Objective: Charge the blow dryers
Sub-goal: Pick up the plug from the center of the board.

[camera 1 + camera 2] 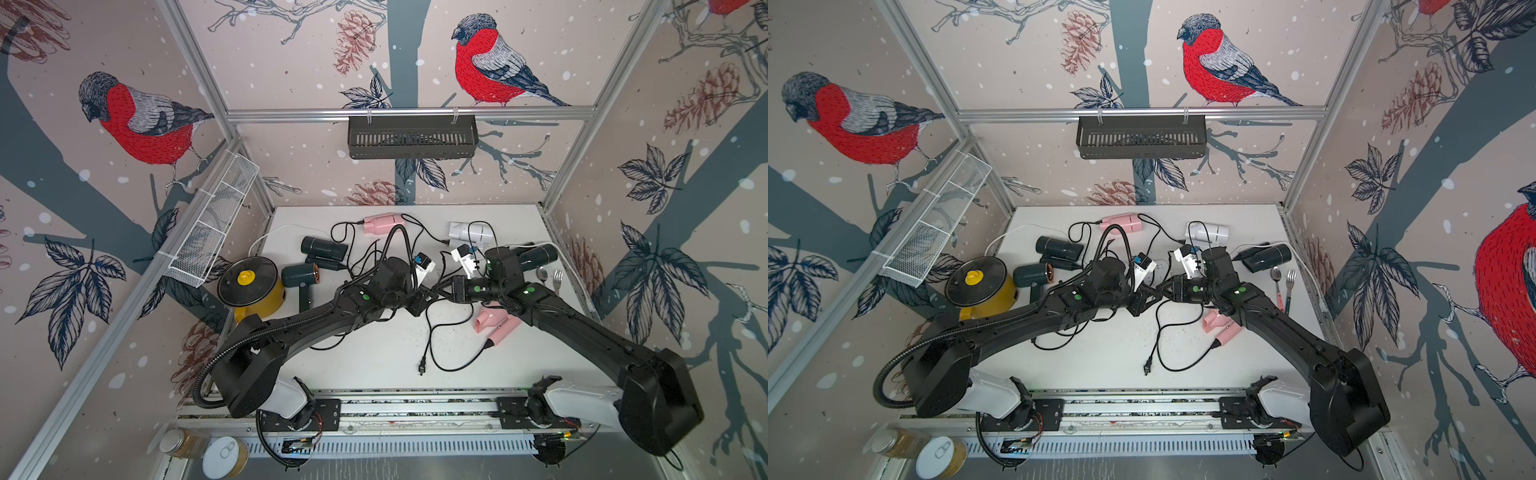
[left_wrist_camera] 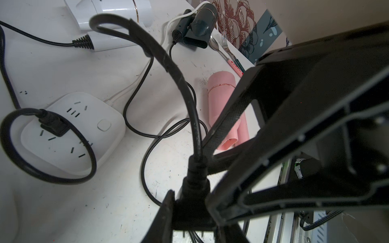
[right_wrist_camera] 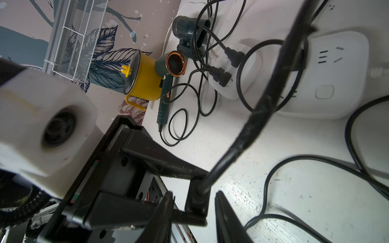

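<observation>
the left gripper (image 2: 192,196) was clamped on a black plug (image 3: 197,202) over the middle of the table (image 1: 374,357), and the plug's cord arched up and away. i could not tell which dryer the cord ran to. the right gripper (image 3: 194,194) met it from the right with its jaws parted, one finger on each side of the same plug and a thin gap showing at each.

around them lay a pink blow dryer (image 1: 382,223) at the far edge, the white blow dryer (image 1: 469,232) to its right, and a black blow dryer (image 1: 324,249) at the far left. the dark green blow dryer (image 1: 301,276) lay just right of the yellow pot (image 1: 266,301). a second black blow dryer (image 1: 538,255) lay at the right, and a second pink blow dryer (image 1: 496,326) lay nearer, partly under the right arm. a loose plug (image 1: 422,368) lay on the near part of the table.

a white power strip (image 2: 63,153) carried one black plug, and a second strip (image 3: 251,69) carried at least two. the pot's dark lid (image 1: 247,282) was on and hid its inside. a white mesh basket (image 1: 208,224) hung on the left wall and a black rack (image 1: 411,137) on the far wall; what they held i could not tell. a jar (image 1: 183,442) off the near left corner held something tan.
</observation>
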